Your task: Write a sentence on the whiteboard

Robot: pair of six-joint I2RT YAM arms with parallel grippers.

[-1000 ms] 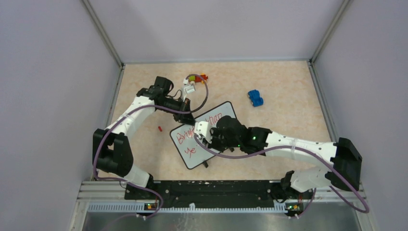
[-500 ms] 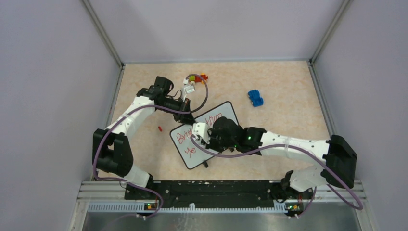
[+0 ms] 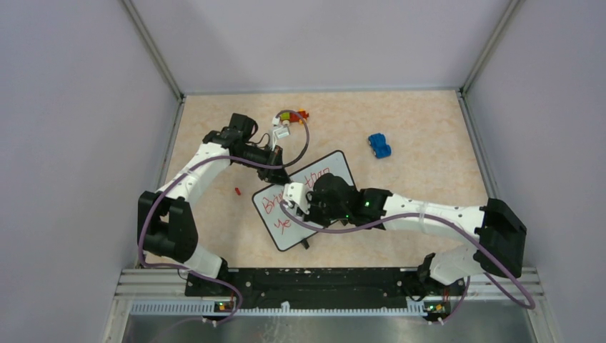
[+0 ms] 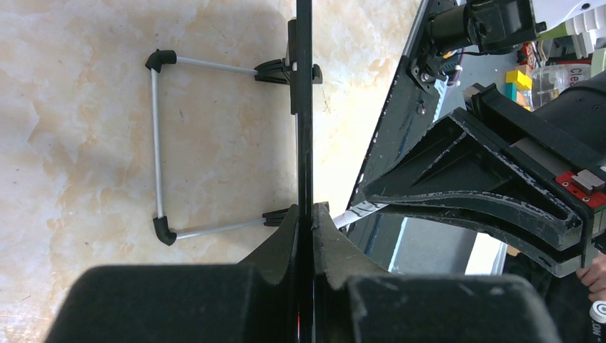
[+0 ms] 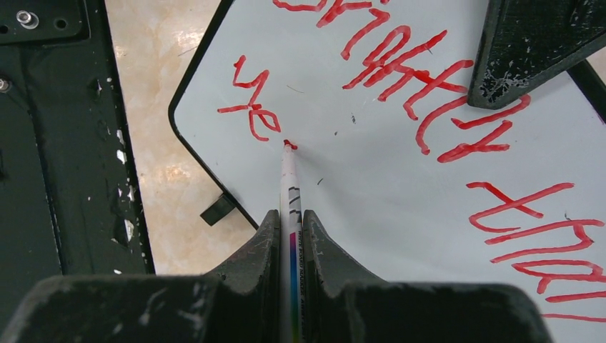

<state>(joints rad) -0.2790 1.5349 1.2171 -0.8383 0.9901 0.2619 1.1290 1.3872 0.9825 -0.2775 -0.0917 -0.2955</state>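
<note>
Near the table's middle, seen from above, the whiteboard point(image 3: 287, 234) sits turned at an angle between the arms. The left gripper point(image 3: 280, 171) is at its far edge and the right gripper point(image 3: 294, 199) is over its face, where the sentence point(image 3: 274, 203) runs in red.

On the left wrist view the board is an edge-on dark strip, and the left fingers point(image 4: 286, 236) are pinched shut on that edge, steadying it.

On the right wrist view the right fingers point(image 5: 266, 236) are clamped on a white marker point(image 5: 289, 179). Its red tip is at the surface just after "ye", which begins the second line. The writing seems about midway. The next stroke likely calls for a light, steady drag rightward, with the board held firm.
</note>
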